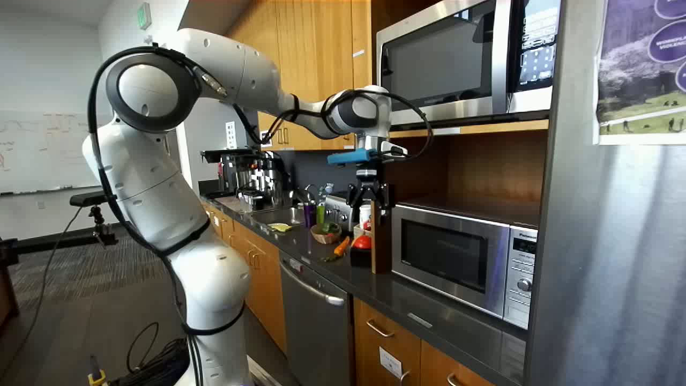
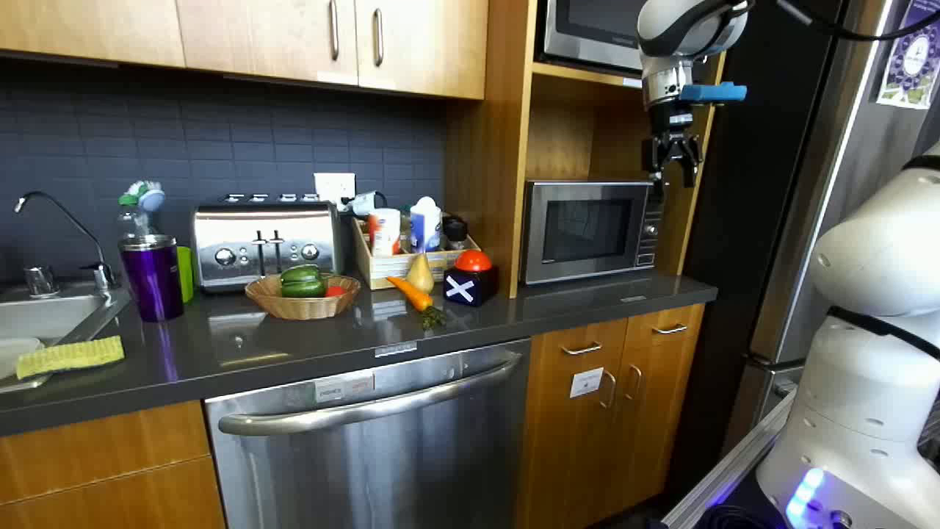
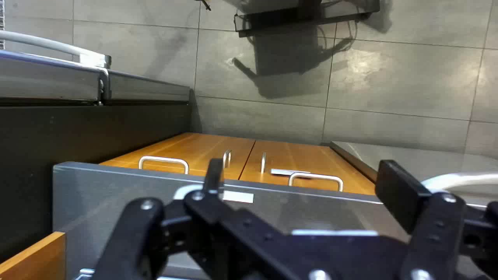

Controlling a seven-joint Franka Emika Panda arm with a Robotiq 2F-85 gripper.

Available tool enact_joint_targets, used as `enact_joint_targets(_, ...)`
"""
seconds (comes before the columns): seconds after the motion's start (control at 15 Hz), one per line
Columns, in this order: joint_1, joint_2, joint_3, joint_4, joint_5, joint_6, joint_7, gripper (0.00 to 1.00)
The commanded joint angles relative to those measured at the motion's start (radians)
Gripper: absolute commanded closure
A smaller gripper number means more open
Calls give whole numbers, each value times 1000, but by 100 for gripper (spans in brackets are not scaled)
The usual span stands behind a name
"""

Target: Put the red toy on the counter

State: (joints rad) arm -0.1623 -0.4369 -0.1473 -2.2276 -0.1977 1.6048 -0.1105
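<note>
"Wrist view: our gripper (image 3: 305, 184) has its fingers well apart, nothing between them, and the counter (image 3: 89, 198) lies below. So we carry nothing?"

"Nothing. In both exterior views we see a red dome (image 2: 473, 260) sitting on top of a black box (image 2: 482, 287) that stands on the counter. We take that to be the red toy, though we can't tell whether dome and box are one piece."

"Then how far along are we?"

"If they are one piece, we'd judge the goal met: the toy stands on the counter and our gripper is free. If the dome is loose, it rests on the box, not on the counter itself, so grasping, lifting and setting down are all left to us."

"And the small red thing (image 2: 335, 292) in the basket (image 2: 301, 308)?"

"We can't make out what it is. Were that our toy, we'd have the whole job left."
</note>
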Motion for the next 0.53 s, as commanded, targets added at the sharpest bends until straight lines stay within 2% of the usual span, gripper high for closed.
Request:
enact_joint_targets(0.0,8,0,-6,2,-2,-2,2,0)
enact_joint_targets(0.47,21,-6,0,-8,5,-12,-14,0)
